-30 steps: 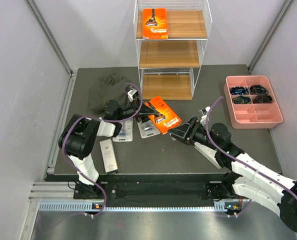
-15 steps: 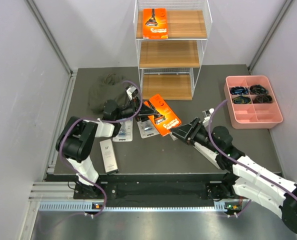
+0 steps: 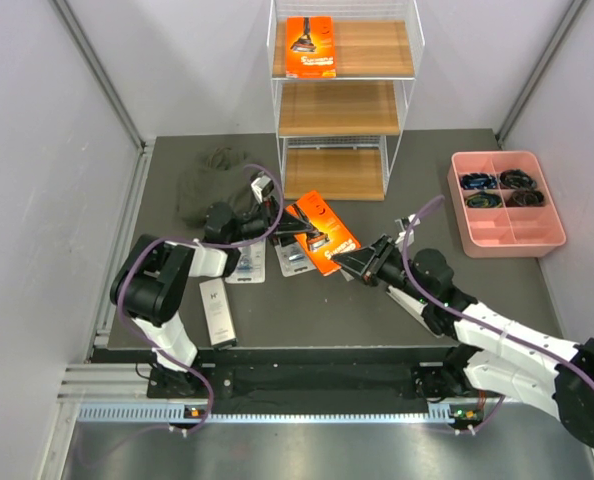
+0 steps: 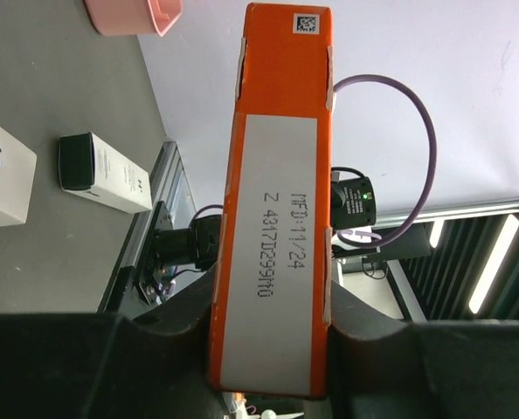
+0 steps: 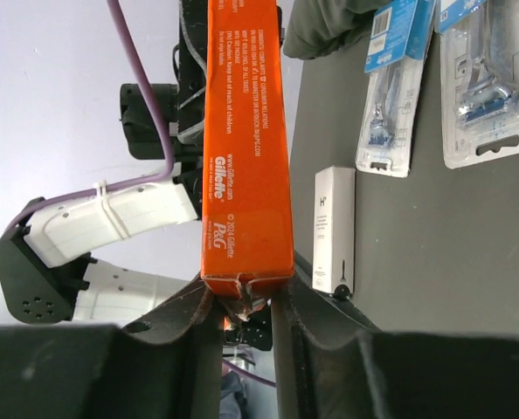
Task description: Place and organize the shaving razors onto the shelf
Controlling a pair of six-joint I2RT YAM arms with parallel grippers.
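Orange razor box [image 3: 322,232] clamped in left gripper [image 4: 273,323], opposite end pinched by right gripper [image 5: 242,301]; likely handover; next, left lets go, right carries to shelf [image 3: 347,105]

Mid-table: orange box [image 3: 320,232] held askew in the air, left gripper [image 3: 275,215] at its far-left end, right gripper [image 3: 349,262] at its near-right corner, both touching it. Second orange box [image 3: 310,46] flat on the shelf [image 3: 372,50] — top tier. Two blister packs [image 3: 249,262] lie just left.

flat box [image 3: 310,46] on shelf [image 3: 337,108] top tier | second flat box [image 3: 327,238] before shelf | tray [image 3: 507,228] at right
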